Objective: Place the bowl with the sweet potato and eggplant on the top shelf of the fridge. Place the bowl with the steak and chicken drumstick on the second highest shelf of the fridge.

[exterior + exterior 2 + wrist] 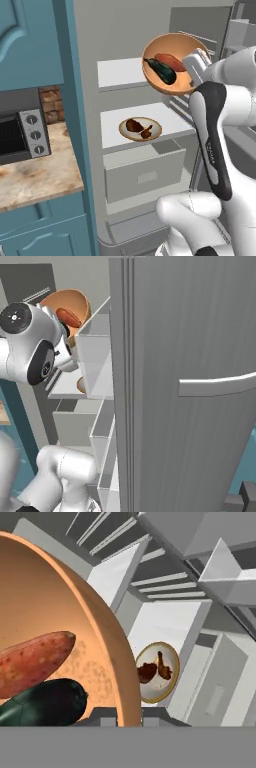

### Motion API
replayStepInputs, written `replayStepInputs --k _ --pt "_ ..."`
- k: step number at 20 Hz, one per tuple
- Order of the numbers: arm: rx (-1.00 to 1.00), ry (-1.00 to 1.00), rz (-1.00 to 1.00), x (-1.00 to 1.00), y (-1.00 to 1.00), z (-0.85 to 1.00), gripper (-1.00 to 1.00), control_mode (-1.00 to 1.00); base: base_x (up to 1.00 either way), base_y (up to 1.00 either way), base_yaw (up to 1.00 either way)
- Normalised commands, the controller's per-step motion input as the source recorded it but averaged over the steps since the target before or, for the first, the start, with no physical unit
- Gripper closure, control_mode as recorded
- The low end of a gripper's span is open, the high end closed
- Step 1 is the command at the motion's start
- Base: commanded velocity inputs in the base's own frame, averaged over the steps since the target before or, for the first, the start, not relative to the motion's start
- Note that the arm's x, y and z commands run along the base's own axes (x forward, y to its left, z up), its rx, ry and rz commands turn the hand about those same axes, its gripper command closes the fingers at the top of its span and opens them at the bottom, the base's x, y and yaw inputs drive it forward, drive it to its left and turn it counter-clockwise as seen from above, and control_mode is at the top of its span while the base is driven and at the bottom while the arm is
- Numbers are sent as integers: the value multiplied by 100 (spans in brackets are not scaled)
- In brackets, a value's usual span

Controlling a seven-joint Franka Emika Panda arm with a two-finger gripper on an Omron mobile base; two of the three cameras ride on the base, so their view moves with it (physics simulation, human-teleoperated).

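— So what is the gripper (pixel 192 70) doing?

— It is clamping shut on the rim of the orange bowl (pixel 170 62), holding it up in the air in front of the open fridge (pixel 125 30). The bowl is tipping steeply, its open side facing the left base camera.

— And what is lying in that bowl?

— The sweet potato (pixel 171 61) and the dark eggplant (pixel 162 70) are resting side by side, touching. From the hand camera the sweet potato (pixel 32 662) is sitting above the eggplant (pixel 45 704) against the orange wall (pixel 60 602).

— Where is the bowl hanging against the shelves?

— It is hovering at about the level of the top shelf (pixel 120 72), to the right of its front edge and not resting on it.

— What is sitting farther in?

— On the second highest shelf (pixel 112 127), a tan bowl (pixel 140 129) is holding the steak (pixel 133 125) and the chicken drumstick (pixel 146 132). A grey drawer (pixel 145 172) is sticking out just below that shelf.

— And beyond the fridge?

— A black microwave (pixel 20 132) is standing on the counter (pixel 40 172) to the left.
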Motion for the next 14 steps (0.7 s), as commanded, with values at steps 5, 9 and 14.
replayStepInputs --k 5,9,14 --pt "0 -4 -8 100 0 0 100 -100 0 0 0" --pt "0 12 -6 98 0 0 100 -100 0 0 0" --pt "0 4 -3 86 0 -8 100 -100 0 0 0"
